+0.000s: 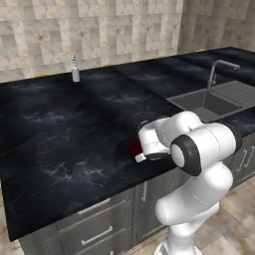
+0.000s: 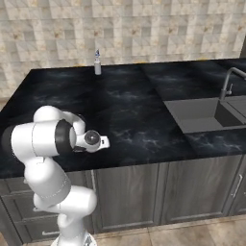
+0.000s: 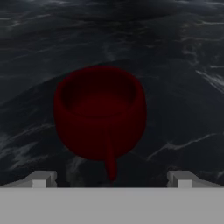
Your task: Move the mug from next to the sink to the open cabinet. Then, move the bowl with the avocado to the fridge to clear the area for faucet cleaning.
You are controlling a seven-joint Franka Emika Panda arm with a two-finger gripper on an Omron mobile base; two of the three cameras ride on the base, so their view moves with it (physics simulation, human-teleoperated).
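Down at the front edge of the black marble counter [image 1: 60,134], the gripper [image 3: 111,178] hangs low over the mug [image 3: 99,111] with its two fingertips [image 3: 40,178] spread as wide as they go, one to each side, touching nothing. Seen from the hand, the dark red mug sits upright just beyond the tips, its open mouth facing up and its thin handle pointing back toward the hand, between the two fingers. Nothing is held. From the left base view, a sliver of the red mug [image 1: 134,148] peeks out from behind the arm's white wrist, close to the counter's front edge.

Off to the right, the grey sink [image 1: 206,103] is sunk into the marble, well apart from the mug, with the thin silver faucet [image 1: 217,69] bending over it. A slim white-and-grey bottle [image 1: 75,69] stands far back by the tiled wall [image 1: 99,30]. Bare marble lies between the mug and the fingers. No writing or label is readable on the mug or the bottle.
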